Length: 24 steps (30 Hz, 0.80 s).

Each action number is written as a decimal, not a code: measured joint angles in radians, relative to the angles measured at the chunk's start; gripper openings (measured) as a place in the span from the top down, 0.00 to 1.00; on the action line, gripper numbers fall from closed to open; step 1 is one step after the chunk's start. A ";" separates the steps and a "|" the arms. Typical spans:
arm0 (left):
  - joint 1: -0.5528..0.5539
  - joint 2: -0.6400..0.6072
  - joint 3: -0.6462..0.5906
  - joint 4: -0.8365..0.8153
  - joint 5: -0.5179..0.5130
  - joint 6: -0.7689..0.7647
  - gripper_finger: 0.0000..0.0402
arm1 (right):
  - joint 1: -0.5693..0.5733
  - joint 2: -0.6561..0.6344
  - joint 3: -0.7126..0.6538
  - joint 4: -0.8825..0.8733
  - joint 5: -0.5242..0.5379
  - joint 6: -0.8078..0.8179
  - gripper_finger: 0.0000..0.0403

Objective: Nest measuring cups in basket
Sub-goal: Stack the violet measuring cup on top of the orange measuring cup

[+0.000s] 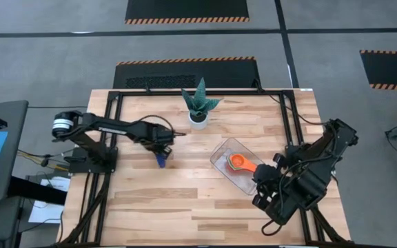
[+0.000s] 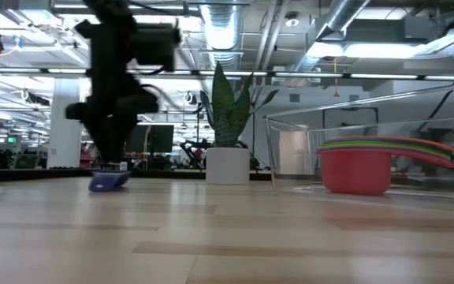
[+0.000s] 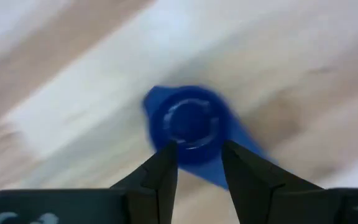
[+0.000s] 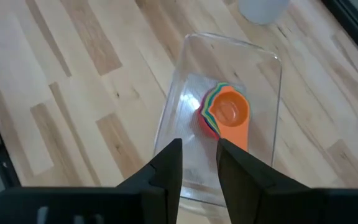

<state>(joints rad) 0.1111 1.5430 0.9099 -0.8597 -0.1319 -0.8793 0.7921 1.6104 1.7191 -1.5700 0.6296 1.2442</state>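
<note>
A dark blue measuring cup (image 1: 160, 160) is at the table's left half, tilted in the low view (image 2: 109, 182). My left gripper (image 1: 162, 151) stands over it, pointing down, and is part open, not holding it (image 3: 199, 149). The clear basket (image 1: 219, 148) lies right of centre and holds a nested stack of cups (image 1: 238, 162), orange on top (image 4: 229, 112) and red at the bottom (image 2: 357, 170). My right gripper (image 1: 262, 187) waits just beyond the basket's near right end with its fingers a little apart (image 4: 197, 146), touching nothing. My left gripper has its two fingers above the dark blue cup's round bowl (image 3: 197, 158), holding nothing, coming from above and pointing down. The handle (image 3: 247, 149) sticks out sideways past one finger. The cup is tilted at table level; whether it is clear of the wood, I cannot tell.
A white pot with a spiky green plant (image 1: 199, 107) stands near the table's far edge, between the two arms. Bare wood (image 1: 185, 200) stretches between the blue cup and the basket and along the near edge. The basket's clear walls (image 2: 290, 150) rise above the stack.
</note>
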 joint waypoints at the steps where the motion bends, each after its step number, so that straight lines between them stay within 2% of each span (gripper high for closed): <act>1: -0.005 0.015 0.027 0.011 0.037 -0.001 0.71 | 0.001 0.000 0.000 -0.001 0.000 -0.004 0.70; 5: -0.053 0.091 0.129 0.065 0.180 -0.017 0.71 | 0.015 0.000 0.000 -0.001 0.000 -0.011 0.70; 7: -0.085 0.129 0.186 0.079 0.180 0.044 0.71 | 0.023 0.000 0.000 -0.001 0.000 -0.005 0.70; 11: -0.120 0.176 0.294 -0.030 0.064 0.126 0.71 | 0.040 0.000 0.000 -0.001 0.001 0.012 0.70; 14: -0.132 0.179 0.348 -0.185 -0.121 0.147 0.71 | 0.055 0.000 0.000 -0.001 0.002 0.037 0.70; 18: -0.125 0.179 0.345 -0.376 -0.319 0.124 0.71 | 0.073 0.000 0.000 -0.001 0.000 0.075 0.70; 20: -0.110 0.179 0.316 -0.401 -0.358 0.115 0.71 | 0.082 0.000 0.000 -0.001 0.000 0.092 0.70; 24: -0.076 0.179 0.223 -0.316 -0.361 0.123 0.71 | 0.095 0.000 0.000 -0.001 0.000 0.110 0.70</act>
<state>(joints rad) 0.0349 1.7222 1.1330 -1.1755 -0.4926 -0.7563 0.8869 1.6100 1.7191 -1.5707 0.6293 1.3540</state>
